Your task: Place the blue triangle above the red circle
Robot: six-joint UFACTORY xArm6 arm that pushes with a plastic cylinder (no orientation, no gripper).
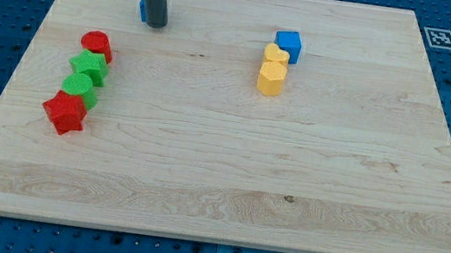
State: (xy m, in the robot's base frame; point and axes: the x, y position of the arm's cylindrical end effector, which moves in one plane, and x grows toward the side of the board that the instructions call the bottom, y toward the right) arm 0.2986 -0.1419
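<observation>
Wooden board (220,169) on a blue pegboard, camera view: my tip (155,25), a bare rod gripping nothing, stands touching a blue block (143,9), seemingly the blue triangle, mostly hidden behind it. Below-left of the tip sits the red circle (97,44), heading a column of two green blocks and a red star (64,112).

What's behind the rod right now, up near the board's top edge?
A blue block shows only as a sliver at the rod's left edge, just above my tip. The rod covers the rest, so its shape can't be made out.
</observation>
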